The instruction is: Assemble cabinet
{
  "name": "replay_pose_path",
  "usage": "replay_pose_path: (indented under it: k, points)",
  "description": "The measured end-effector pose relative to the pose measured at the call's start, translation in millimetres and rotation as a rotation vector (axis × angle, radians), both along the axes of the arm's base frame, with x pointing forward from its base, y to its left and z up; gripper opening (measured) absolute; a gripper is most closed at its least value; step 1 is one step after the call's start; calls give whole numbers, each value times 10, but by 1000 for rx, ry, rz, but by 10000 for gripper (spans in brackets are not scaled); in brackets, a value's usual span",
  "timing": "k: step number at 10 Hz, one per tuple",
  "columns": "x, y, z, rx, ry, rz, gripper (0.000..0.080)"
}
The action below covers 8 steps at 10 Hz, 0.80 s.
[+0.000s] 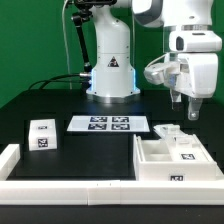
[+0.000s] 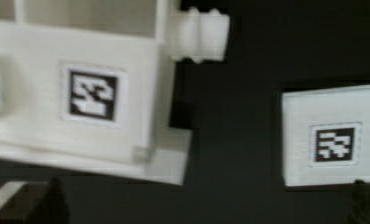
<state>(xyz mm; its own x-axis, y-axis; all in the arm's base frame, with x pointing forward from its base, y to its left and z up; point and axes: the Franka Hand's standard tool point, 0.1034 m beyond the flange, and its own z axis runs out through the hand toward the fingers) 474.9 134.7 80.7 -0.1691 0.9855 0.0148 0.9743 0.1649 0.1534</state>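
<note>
The cabinet (image 1: 172,160), a large white box with inner compartments, stands on the black table at the exterior view's right. A flat tagged panel (image 1: 186,153) sits in it. My gripper (image 1: 189,108) hangs well above the cabinet, open and empty. In the wrist view a big white part with a square tag (image 2: 89,96) and round pegs (image 2: 201,35) lies below the gripper (image 2: 196,206). A smaller white tagged piece (image 2: 335,140) lies beside it across a dark gap. The dark fingertips (image 2: 29,205) show only at the frame's edges, with nothing between them.
A loose white tagged block (image 1: 43,135) stands at the exterior view's left. The marker board (image 1: 110,124) lies in the middle, in front of the robot base (image 1: 110,70). A low white border rail (image 1: 60,185) runs along the table's near side.
</note>
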Motion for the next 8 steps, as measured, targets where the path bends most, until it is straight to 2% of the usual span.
replay_pose_path:
  k: [1,2,6,7,8]
  points:
    - [-172,57,-77,8,-6,54,797]
    - [-252,66,-125,4,6,63,797]
    - [-269,19,-146,4,13,37,797]
    - [-325,10,-184,2,24,37,797]
    - [-456,6,-248,4,41,41,797]
